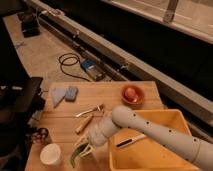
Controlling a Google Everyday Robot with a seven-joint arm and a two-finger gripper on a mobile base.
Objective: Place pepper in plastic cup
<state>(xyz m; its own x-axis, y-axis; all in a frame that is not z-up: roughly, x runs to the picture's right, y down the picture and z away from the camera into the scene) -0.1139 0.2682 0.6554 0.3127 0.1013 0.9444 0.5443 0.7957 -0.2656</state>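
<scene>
Reaching down at lower left of centre, gripper [82, 149] poised to the right of plastic cup [86, 150], wrist angled. Pepper [75, 157] hanging over the table, to the right of the cup; finger spread impossible to tell.

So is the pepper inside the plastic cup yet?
No. The gripper hangs to the right of the plastic cup; the pepper pokes out beside it.

My tool [86, 146] is pale over the dark green pepper [76, 156]. The desk [110, 95] is light wood. The bowl [132, 95] is red, the bin [165, 120] yellow.
</scene>
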